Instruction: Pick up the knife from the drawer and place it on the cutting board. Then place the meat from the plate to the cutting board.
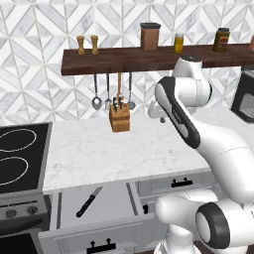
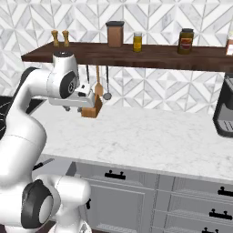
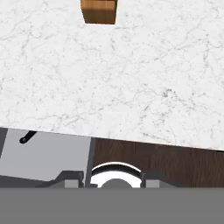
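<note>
The drawer (image 1: 94,206) is seen pulled out below the marble surface (image 1: 124,149), at about seven o'clock in the left base view, and the knife (image 1: 89,202) lies flat inside it, handle toward the front, blade pointing up toward one o'clock. In the hand view the drawer floor (image 3: 48,155) appears at eight o'clock, with what is probably the knife's black handle end (image 3: 27,138) near its left edge. The wooden knife block (image 1: 119,118) stands at the back of the surface, under the hanging utensils (image 1: 106,96) of the dark shelf (image 1: 149,58). The end effector (image 2: 73,108) is held high above the surface, near the block; nothing is seen between its fingers, and whether it is released or clenched cannot be told.
</note>
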You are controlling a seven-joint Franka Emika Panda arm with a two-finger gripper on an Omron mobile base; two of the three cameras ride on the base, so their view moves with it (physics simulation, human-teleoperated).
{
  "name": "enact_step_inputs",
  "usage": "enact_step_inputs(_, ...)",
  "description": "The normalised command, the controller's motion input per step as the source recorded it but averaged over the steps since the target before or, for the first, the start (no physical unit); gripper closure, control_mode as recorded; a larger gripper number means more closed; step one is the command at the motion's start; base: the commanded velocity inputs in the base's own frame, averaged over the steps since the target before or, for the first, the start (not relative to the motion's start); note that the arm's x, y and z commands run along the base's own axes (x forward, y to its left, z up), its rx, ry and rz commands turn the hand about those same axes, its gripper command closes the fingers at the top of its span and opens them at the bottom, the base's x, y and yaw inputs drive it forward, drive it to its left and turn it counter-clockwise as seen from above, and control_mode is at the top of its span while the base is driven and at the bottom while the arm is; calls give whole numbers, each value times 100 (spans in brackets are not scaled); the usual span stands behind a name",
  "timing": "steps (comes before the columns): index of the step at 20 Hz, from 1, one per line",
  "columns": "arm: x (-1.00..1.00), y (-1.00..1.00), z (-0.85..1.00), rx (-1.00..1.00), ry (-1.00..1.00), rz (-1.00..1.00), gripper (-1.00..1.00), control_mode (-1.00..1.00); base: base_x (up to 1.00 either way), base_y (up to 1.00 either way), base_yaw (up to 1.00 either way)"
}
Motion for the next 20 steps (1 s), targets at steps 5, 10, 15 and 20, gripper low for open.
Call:
enact_step_inputs(5,-35,7,-6,-1,-1,1,-100,-100,0,0,0)
enact_step_inputs(10,-35,52,-17,-6,0,10,-100,-100,0,0,0)
enact_step_inputs(15,-32,38,-14,-5,0,10,-100,-100,0,0,0)
enact_step_inputs(20,0,0,0,0,0,0,-100,100,-2,0,5)
